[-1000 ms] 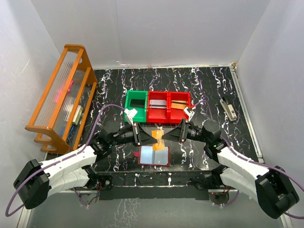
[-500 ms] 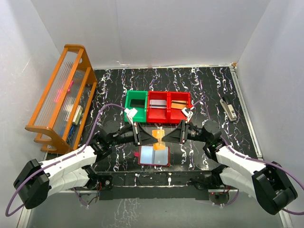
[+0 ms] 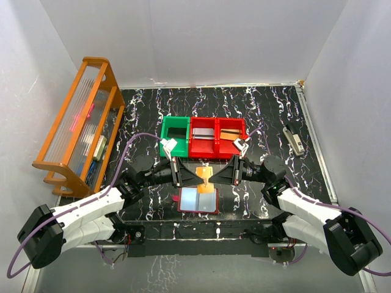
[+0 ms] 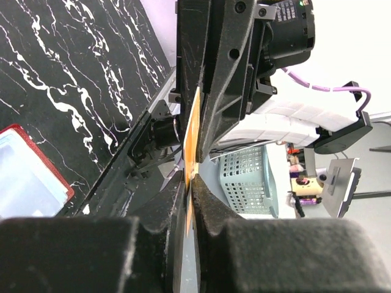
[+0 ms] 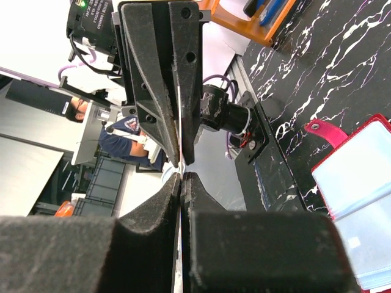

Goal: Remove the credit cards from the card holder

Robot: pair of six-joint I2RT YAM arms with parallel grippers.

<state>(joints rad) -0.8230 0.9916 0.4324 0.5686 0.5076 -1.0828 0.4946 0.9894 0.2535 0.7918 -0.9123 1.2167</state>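
Left gripper [image 3: 197, 176], right gripper [image 3: 217, 176] pinch credit card [image 3: 206, 173] above card holder [image 3: 198, 200].

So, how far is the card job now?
Done: the wallet lies open, a brown card is in a red bin. In hand: the left end effector and the right end effector both pinch one orange card near the wallet. Remaining: setting it down; whether the wallet holds more I cannot tell.

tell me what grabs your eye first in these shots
The left gripper and right gripper meet mid-table, both pinching one orange credit card. Just nearer the arms, the dark-red card holder lies open on the black marbled table, with a green bin and red bins behind.
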